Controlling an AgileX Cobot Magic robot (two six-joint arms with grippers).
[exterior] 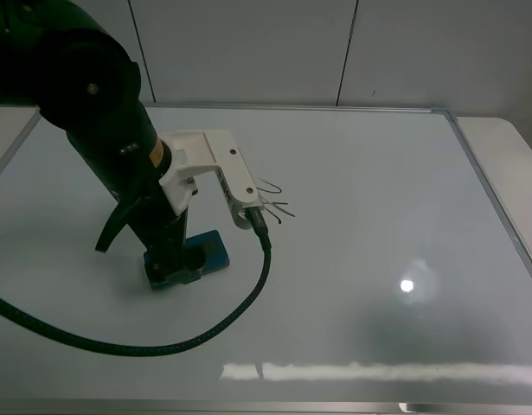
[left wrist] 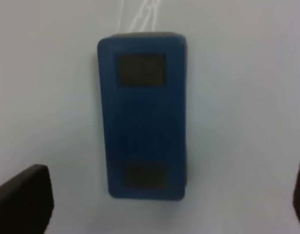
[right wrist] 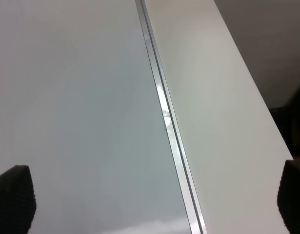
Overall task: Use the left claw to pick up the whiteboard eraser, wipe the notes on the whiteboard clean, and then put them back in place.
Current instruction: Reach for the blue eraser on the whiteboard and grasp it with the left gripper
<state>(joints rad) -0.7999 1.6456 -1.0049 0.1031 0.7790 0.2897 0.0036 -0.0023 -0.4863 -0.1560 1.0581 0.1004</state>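
Note:
The teal-blue whiteboard eraser (exterior: 209, 253) lies flat on the whiteboard (exterior: 378, 216), left of the middle. The left claw (exterior: 173, 262) hangs straight above the eraser's left end, on the bulky black arm with its white box module (exterior: 209, 169). In the left wrist view the eraser (left wrist: 142, 117) lies between the spread black fingertips (left wrist: 23, 195); the left claw (left wrist: 159, 207) is open and holds nothing. The notes (exterior: 274, 203), a thin black scribble, sit just right of the white module. The right gripper (right wrist: 152, 204) is open and empty over the board's edge.
A black cable (exterior: 162, 346) loops from the module across the board's near left part. The silver frame (right wrist: 164, 117) runs between the board (right wrist: 67, 97) and the white table strip (right wrist: 218, 97). A light glare (exterior: 407, 285) lies on the board's right half.

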